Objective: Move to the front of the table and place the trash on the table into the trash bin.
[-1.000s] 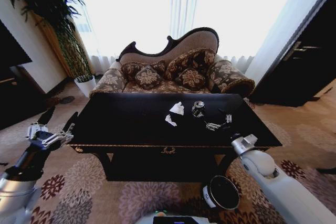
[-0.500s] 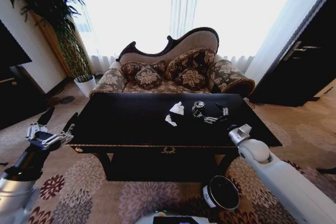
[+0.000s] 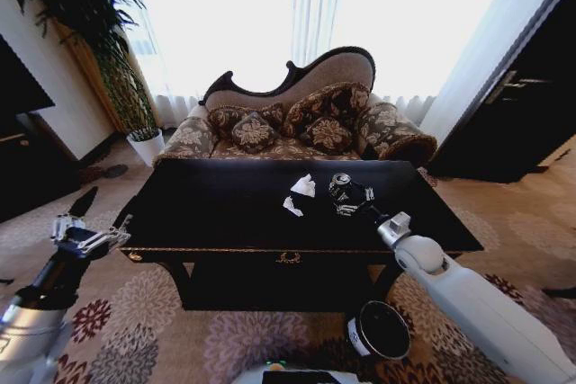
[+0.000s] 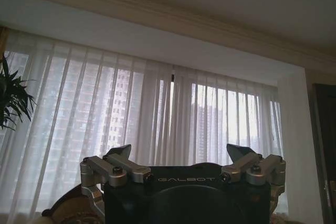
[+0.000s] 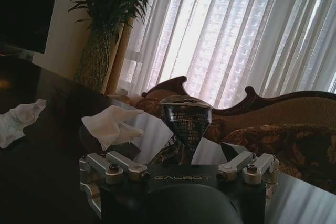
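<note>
The surface (image 3: pixel 225 213), a glossy black table with gold trim, filled the middle of the head view, and the trash bin (image 3: pixel 379 330) stood on the carpet at about 5 o'clock from the surface's centre, below its front edge. The right gripper (image 3: pixel 346 197) reached over the surface from 4 o'clock, its fingers apart and bracketing the can (image 3: pixel 339 186), which stood upright at about 2 o'clock; in the right wrist view the can (image 5: pixel 186 119) rose between the 2 spread fingers (image 5: pixel 113 163), and I could not tell whether either was touching it. The left gripper (image 3: pixel 88 229) hung off the surface's left end at 9 o'clock, fingers apart and holding nothing, as the left wrist view's fingers (image 4: pixel 113 162) also showed against the curtains. The tissue (image 3: pixel 304 186) lay just beside the can at its 9 o'clock, and the paper scrap (image 3: pixel 292 207) sat near it toward the front edge. The main risk I judged was the can: crushed, light and on a slick top, it could skid or tip if 1 finger met it before the other. A close that was off-centre could pinch its tapered lower part and squirt it out. The tissue was near enough to be dragged or snagged by the finger on that side.
</note>
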Tool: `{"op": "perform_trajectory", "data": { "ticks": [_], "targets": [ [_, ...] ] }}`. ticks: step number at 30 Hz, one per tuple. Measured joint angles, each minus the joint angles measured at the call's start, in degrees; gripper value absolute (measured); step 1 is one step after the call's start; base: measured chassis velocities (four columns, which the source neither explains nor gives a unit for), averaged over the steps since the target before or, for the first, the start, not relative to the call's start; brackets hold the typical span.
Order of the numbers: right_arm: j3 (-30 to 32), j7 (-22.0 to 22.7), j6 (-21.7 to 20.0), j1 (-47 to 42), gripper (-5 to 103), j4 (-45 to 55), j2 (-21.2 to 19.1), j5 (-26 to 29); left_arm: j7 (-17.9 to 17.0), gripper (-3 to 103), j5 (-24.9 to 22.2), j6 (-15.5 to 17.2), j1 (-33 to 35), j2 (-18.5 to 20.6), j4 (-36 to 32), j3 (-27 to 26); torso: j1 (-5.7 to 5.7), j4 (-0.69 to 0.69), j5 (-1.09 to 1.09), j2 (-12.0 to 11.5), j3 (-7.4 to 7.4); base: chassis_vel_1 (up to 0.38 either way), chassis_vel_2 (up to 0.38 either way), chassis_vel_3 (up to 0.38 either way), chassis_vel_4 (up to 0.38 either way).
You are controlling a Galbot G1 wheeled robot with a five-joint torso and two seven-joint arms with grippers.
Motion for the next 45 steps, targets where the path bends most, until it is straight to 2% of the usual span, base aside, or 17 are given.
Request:
{"op": "perform_trajectory", "data": {
  "ticks": [2, 4, 7, 8, 11, 13, 15, 16, 20, 22, 25, 26, 27, 32, 39, 45],
  "targets": [
    [-1.02, -0.11, 0.2, 1.18, 90, -0.73, -0.29, 0.02, 0.0, 100, 0.25, -0.02, -0.03, 0.0, 0.11, 0.04, 0.0, 0.0, 0.0, 0.0, 0.0, 0.0, 0.0, 0.0, 0.0],
    [-1.3, -0.16, 0.25, 1.55, 90, -0.91, -0.39, 0.05, 0.02, 100, 0.44, -0.08, -0.03, 0.0, 0.16, 0.05, 0.0, 0.0, 0.01, 0.0, 0.0, 0.0, 0.0, 0.0, 0.0],
    [-1.61, -0.32, 0.36, 2.03, 74, -1.05, -0.5, 0.29, 0.05, 100, 0.74, -0.25, -0.03, -0.03, 0.28, 0.13, 0.0, 0.0, 0.0, 0.0, 0.0, 0.0, 0.0, 0.0, 0.0],
    [-1.61, -0.32, 0.36, 2.03, 74, -1.05, -0.5, 0.29, 0.05, 100, 0.74, -0.25, -0.03, -0.03, 0.28, 0.13, 0.0, 0.0, 0.0, 0.0, 0.0, 0.0, 0.0, 0.0, 0.0],
    [-1.63, -0.41, 0.41, 2.0, 57, -0.89, -0.39, 0.64, 0.07, 100, 0.87, -0.3, -0.09, -0.08, 0.3, 0.25, 0.0, 0.0, 0.0, 0.0, 0.0, 0.0, 0.0, 0.0, 0.0],
    [-1.62, -0.43, 0.41, 1.95, 57, -0.85, -0.32, 0.66, 0.08, 100, 0.91, -0.3, -0.1, -0.1, 0.3, 0.29, 0.0, 0.0, 0.0, 0.0, 0.0, 0.0, 0.0, 0.0, 0.0],
    [-1.46, -0.45, 0.46, 1.77, 47, -0.78, 0.09, 0.65, 0.08, 100, 1.12, -0.33, -0.11, -0.19, 0.3, 0.53, 0.0, -0.01, 0.0, 0.0, 0.0, 0.0, 0.0, 0.0, 0.0],
    [-1.46, -0.45, 0.46, 1.77, 47, -0.78, 0.09, 0.65, 0.08, 100, 1.12, -0.33, -0.11, -0.19, 0.3, 0.53, 0.0, -0.01, 0.0, 0.0, 0.0, 0.0, 0.0, 0.0, 0.0],
    [-1.28, -0.45, 0.59, 1.57, 25, -0.49, 0.74, 0.72, 0.19, 100, 2.51, -0.88, -0.05, -0.42, 0.39, 1.09, 0.0, 0.0, 0.0, 0.0, 0.0, 0.0, 0.0, 0.0, 0.0],
    [-1.28, -0.45, 0.62, 1.56, 25, -0.4, 0.91, 0.86, 0.44, 100, 3.03, -1.19, 0.0, -0.57, 0.45, 1.33, 0.0, -0.01, 0.0, 0.0, 0.0, 0.0, 0.0, 0.0, 0.0],
    [-1.35, -0.43, 0.66, 1.54, 10, 0.01, 1.4, 1.28, 0.49, 100, 3.27, -1.3, 0.04, -0.77, 0.44, 1.7, -0.01, 0.0, 0.0, 0.0, 0.0, 0.0, 0.0, 0.0, 0.0],
    [-1.35, -0.43, 0.66, 1.54, 10, 0.01, 1.4, 1.28, 0.49, 100, 3.27, -1.3, 0.04, -0.77, 0.44, 1.7, -0.01, 0.0, 0.0, 0.0, 0.0, 0.0, 0.0, 0.0, 0.0],
    [-1.35, -0.43, 0.66, 1.45, 4, 0.21, 1.62, 1.43, 0.49, 100, 3.29, -1.3, 0.05, -0.77, 0.43, 1.75, 0.0, 0.0, 0.0, 0.0, 0.0, 0.0, 0.0, 0.0, 0.0],
    [-0.47, -0.35, 0.59, 0.14, 1, 1.54, 2.97, 1.74, 0.49, 100, 3.29, -1.33, 0.08, -0.79, 0.43, 1.76, 0.0, 0.0, 0.0, 0.0, 0.0, 0.0, 0.0, 0.0, 0.0],
    [5.55, -0.3, 1.12, -5.66, 0, 4.98, 4.64, 2.6, 0.48, 100, 2.62, -1.4, 0.24, -0.73, 0.1, 1.22, 0.0, 0.0, 0.0, 0.0, 0.0, 0.0, 0.0, 0.0, 0.0],
    [17.57, -5.0, 2.83, -16.42, 0, 9.45, 6.73, 5.84, 0.46, 100, 2.17, -1.58, 0.15, -0.51, -0.05, 1.15, 0.0, -0.02, 0.0, 0.0, 0.0, 0.0, 0.0, 0.0, 0.0]
  ]
}}
